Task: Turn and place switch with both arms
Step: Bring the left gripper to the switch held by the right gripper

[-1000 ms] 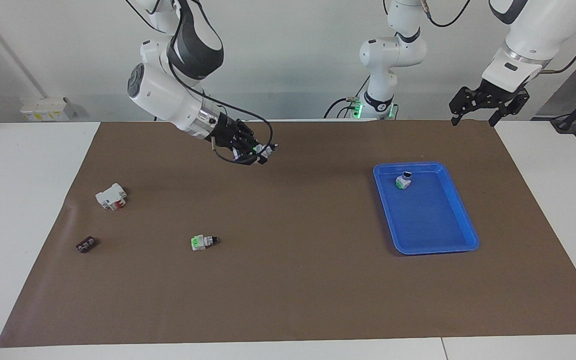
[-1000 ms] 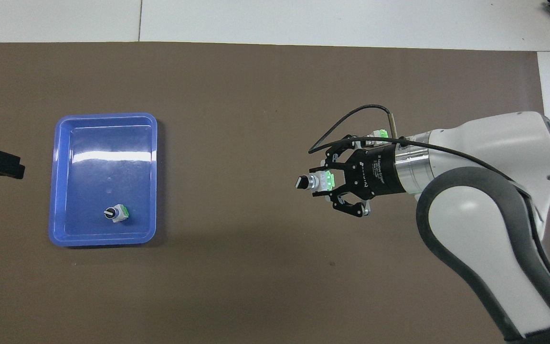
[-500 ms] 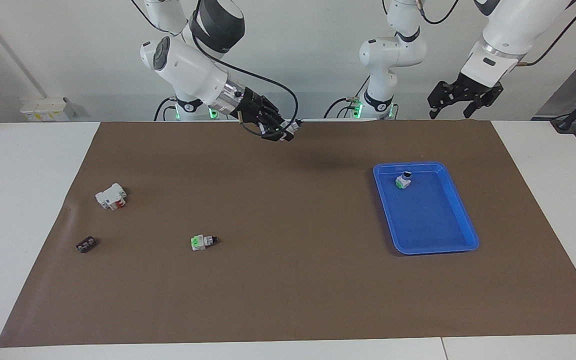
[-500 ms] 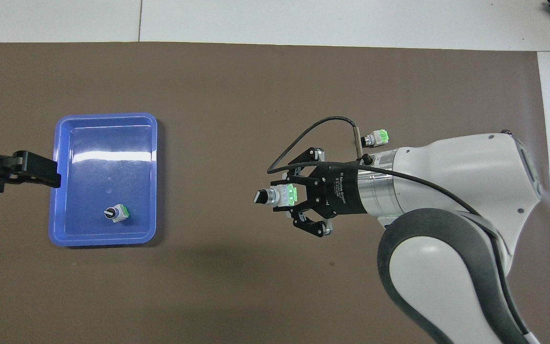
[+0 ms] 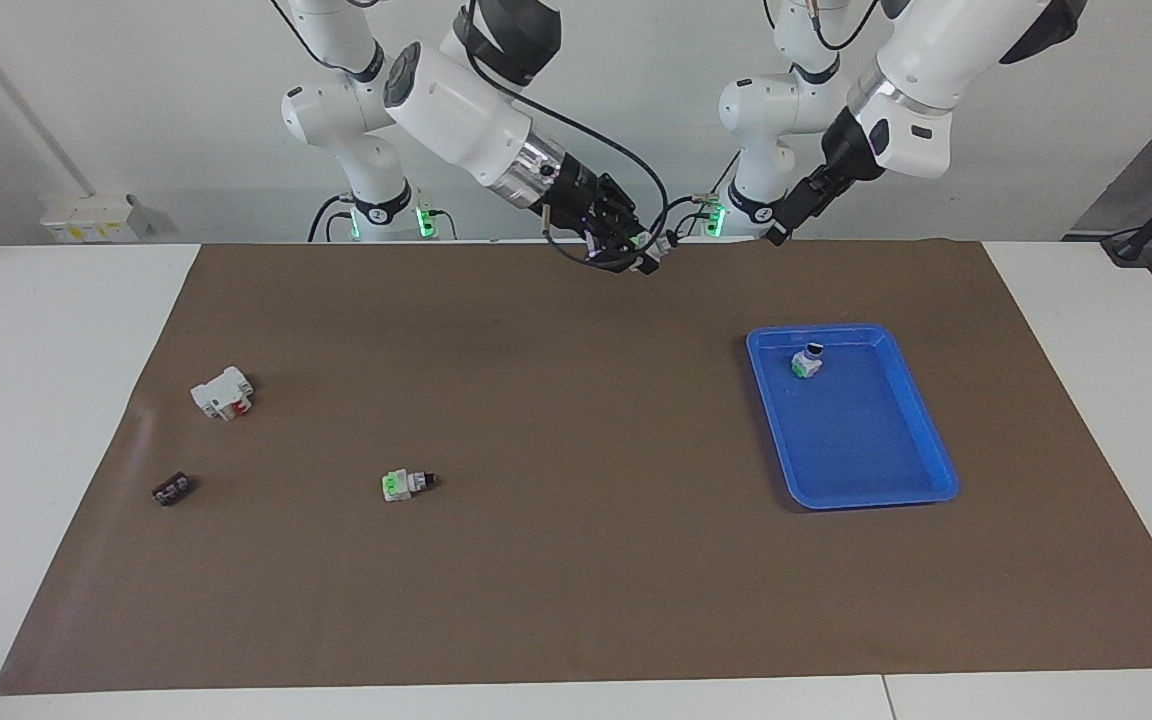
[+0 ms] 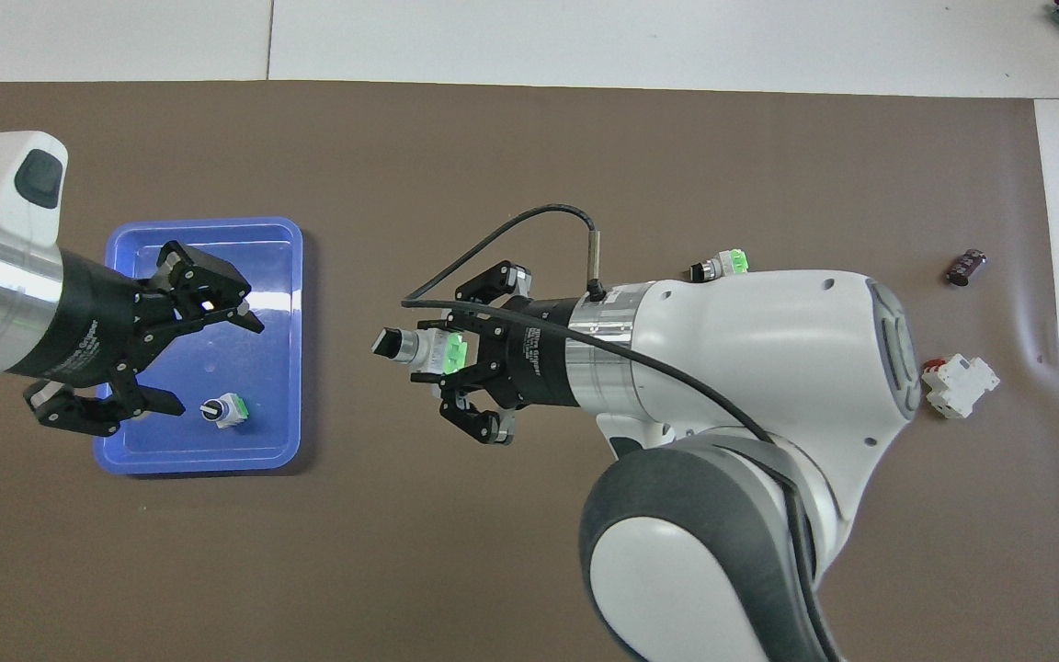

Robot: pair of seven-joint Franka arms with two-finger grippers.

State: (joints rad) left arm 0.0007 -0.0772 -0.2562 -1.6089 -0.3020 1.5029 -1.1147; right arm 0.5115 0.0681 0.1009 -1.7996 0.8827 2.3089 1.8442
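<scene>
**Holding a switch aloft, two arms close in for a handover**

Gripping one switch (image 6: 419, 349) by its green and white body, the right gripper (image 6: 456, 354) carries it in mid-air over the brown mat, black knob pointing toward the left arm's end of the worktop (image 5: 66, 330). Its jaws are clamped tight on the part. The left gripper (image 6: 171, 354) hangs above the blue tray (image 5: 921, 440), jaws spread wide and holding nothing, turned toward the raised switch but well apart from it.

One switch (image 5: 807, 361) already stands in the tray, at the end nearer the robots. A third switch (image 5: 406, 485) lies on its side on the mat, untouched, near a white-and-red block (image 5: 223, 392) and a small dark piece (image 5: 172, 489). By the look of it, one placement is finished, the second awaits its turn and drop, and the third has yet to begin.
</scene>
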